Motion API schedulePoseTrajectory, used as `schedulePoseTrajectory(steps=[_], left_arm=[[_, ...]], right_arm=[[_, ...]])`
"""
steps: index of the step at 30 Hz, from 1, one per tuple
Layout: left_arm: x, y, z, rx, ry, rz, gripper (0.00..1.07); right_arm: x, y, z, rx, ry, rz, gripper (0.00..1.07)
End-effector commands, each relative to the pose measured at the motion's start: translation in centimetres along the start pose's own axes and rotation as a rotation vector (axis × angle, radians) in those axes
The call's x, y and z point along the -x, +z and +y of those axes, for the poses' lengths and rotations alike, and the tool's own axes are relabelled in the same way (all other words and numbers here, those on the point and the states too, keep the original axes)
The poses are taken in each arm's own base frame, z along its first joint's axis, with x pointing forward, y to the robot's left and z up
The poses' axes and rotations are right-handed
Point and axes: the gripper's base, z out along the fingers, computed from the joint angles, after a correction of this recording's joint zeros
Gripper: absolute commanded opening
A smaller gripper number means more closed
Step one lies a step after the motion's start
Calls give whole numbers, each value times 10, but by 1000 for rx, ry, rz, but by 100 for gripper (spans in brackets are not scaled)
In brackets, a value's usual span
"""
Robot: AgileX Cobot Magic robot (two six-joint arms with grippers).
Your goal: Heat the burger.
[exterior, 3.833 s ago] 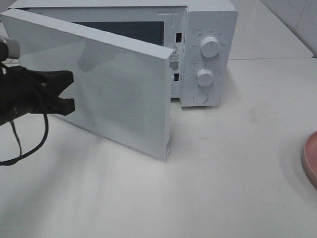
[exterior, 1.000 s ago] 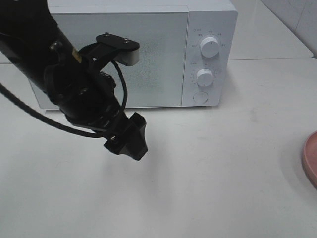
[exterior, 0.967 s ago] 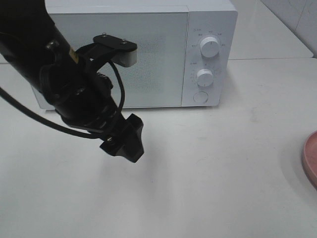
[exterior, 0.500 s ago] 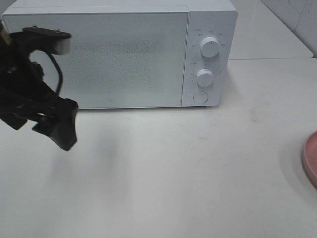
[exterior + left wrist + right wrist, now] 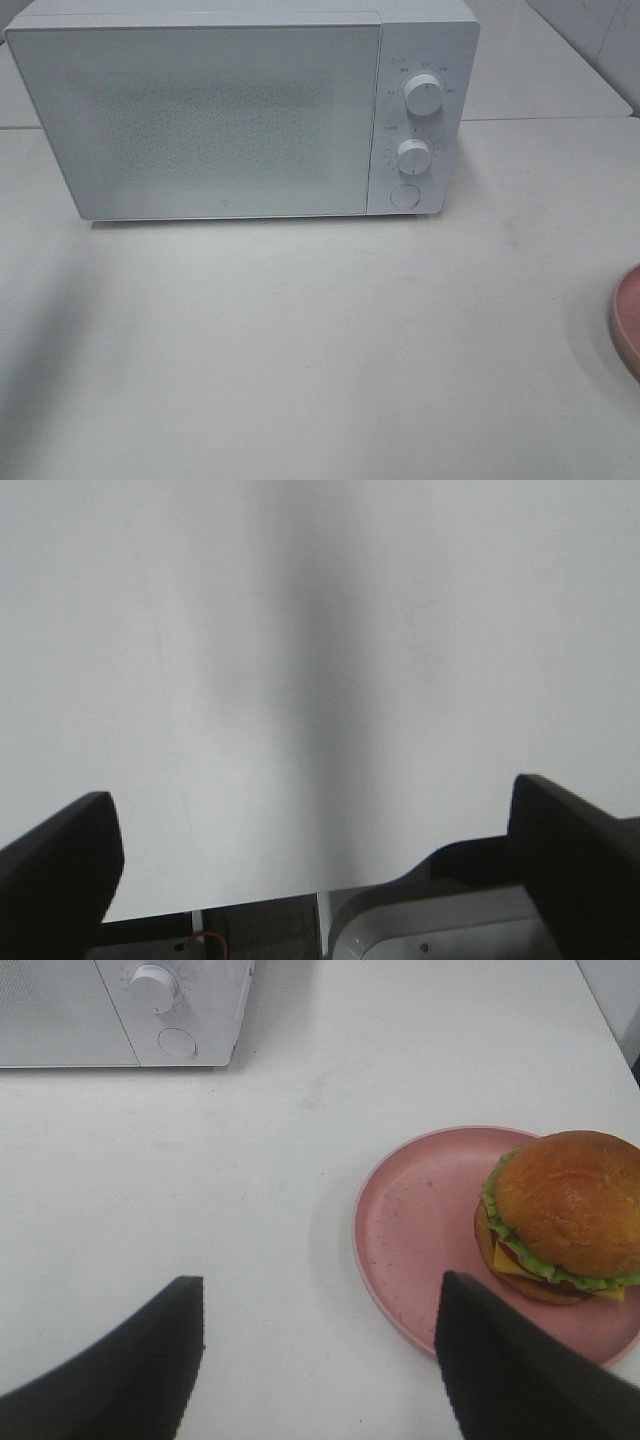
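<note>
The burger, with a golden-brown bun, green lettuce and yellow cheese, sits on a round pink plate in the right wrist view. My right gripper is open and empty above the table, short of the plate. My left gripper is open and empty over bare white table. The white microwave stands at the back with its door shut. Neither gripper shows in the exterior high view, where the burger is out of view.
Only the pink plate's edge shows at the right border of the exterior high view. The microwave has two knobs and a round button on its right panel. The table's edge shows in the left wrist view.
The microwave door, open 3.8 s ago, is now shut. My left arm has drawn back to the left from in front of the microwave and left the exterior high view.
</note>
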Motion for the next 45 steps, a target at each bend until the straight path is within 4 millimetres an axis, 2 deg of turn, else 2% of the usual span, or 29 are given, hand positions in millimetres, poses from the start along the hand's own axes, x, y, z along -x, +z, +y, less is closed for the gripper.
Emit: schedulePoseTrajectory(steps=[1, 2, 4, 5, 7, 8, 10, 12, 13, 15, 16, 17, 19, 20, 21, 25, 27, 38, 45], left_arm=[[-31, -21, 18, 33, -90, 22, 102], [-31, -21, 18, 33, -90, 22, 102], [-54, -23, 22, 59, -135, -8, 102], [-54, -23, 22, 59, -135, -8, 102], [-77, -21, 19, 72, -131, -38, 102], [-77, -21, 19, 72, -131, -38, 102], [-101, -20, 17, 90, -124, -58, 102], [-107, -19, 17, 94, -123, -63, 102], [-123, -17, 14, 97, -121, -83, 102], [-130, -15, 14, 97, -120, -92, 102], [-144, -16, 11, 100, -116, -146, 102], [-144, -16, 11, 100, -116, -146, 102], [-164, -17, 8, 109, -108, -226, 102], [-164, -17, 8, 109, -108, -226, 102], [-177, -18, 6, 116, -101, -291, 102], [-193, -20, 4, 128, -90, -388, 102], [-211, -23, 1, 140, -79, -484, 102], [-255, -36, -8, 161, -45, -792, 102], [-253, -36, -9, 154, -46, -797, 102]], right_arm=[[0, 0, 0, -5, 10, -13, 64], [0, 0, 0, -5, 10, -13, 64], [0, 0, 0, -5, 10, -13, 64], [0, 0, 0, -5, 10, -13, 64], [0, 0, 0, -5, 10, -13, 64], [0, 0, 0, -5, 10, -13, 64], [0, 0, 0, -5, 10, -13, 64], [0, 0, 0, -5, 10, -13, 64], [0, 0, 0, -5, 10, -13, 64], [0, 0, 0, -5, 10, -13, 64], [0, 0, 0, -5, 10, -13, 64], [0, 0, 0, -5, 10, -13, 64], [0, 0, 0, -5, 10, -13, 64], [0, 0, 0, -5, 10, -13, 64], [0, 0, 0, -5, 10, -13, 64], [0, 0, 0, -5, 10, -13, 64], [0, 0, 0, -5, 10, -13, 64], [0, 0, 0, -5, 10, -13, 64], [0, 0, 0, -5, 10, -13, 64]])
